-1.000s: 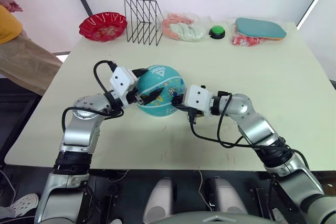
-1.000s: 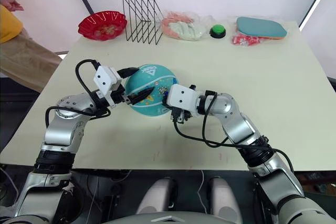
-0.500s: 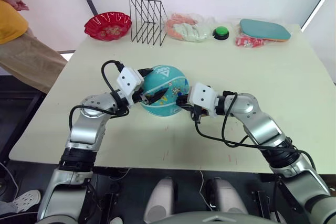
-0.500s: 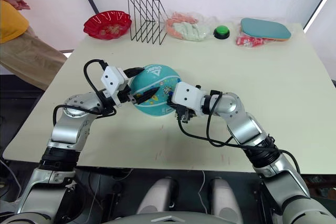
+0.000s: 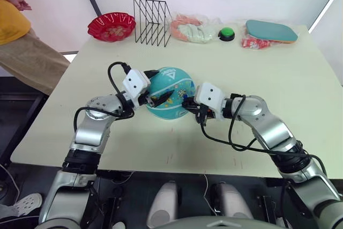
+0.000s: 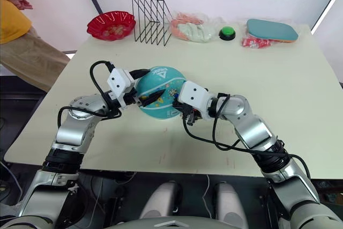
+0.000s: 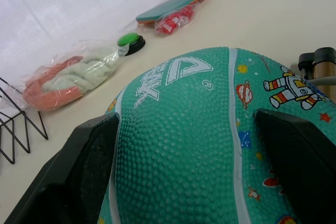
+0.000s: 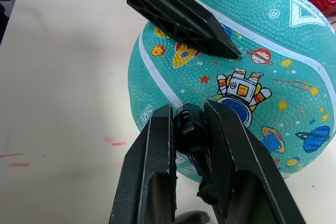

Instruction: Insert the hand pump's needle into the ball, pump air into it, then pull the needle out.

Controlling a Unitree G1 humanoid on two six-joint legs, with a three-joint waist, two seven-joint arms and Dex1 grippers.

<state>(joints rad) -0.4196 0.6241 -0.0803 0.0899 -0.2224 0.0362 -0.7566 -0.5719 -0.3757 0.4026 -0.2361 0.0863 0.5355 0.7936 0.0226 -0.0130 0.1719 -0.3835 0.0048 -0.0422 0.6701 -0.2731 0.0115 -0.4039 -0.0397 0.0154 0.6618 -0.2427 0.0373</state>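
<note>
- Teal ball (image 5: 170, 92) on the cream table (image 5: 278, 89), mid-table, between both arms; left gripper (image 5: 158, 93) splayed wide around its left flank, fingers (image 7: 79, 166) bracing both sides.
- Right gripper (image 8: 193, 124) clenched on the needle's black fitting (image 8: 189, 129), tip pointing straight at the ball's near-right face, just below the astronaut print.
- Whether the needle has entered the valve: cannot tell, pin hidden between fingers and rubber.
- Insertion axis judged roughly horizontal, from right gripper toward ball centre; right arm the nearer for pushing.
- Hand pump (image 7: 318, 66) standing just beyond the ball's right side, gold barrel and black cap showing.
</note>
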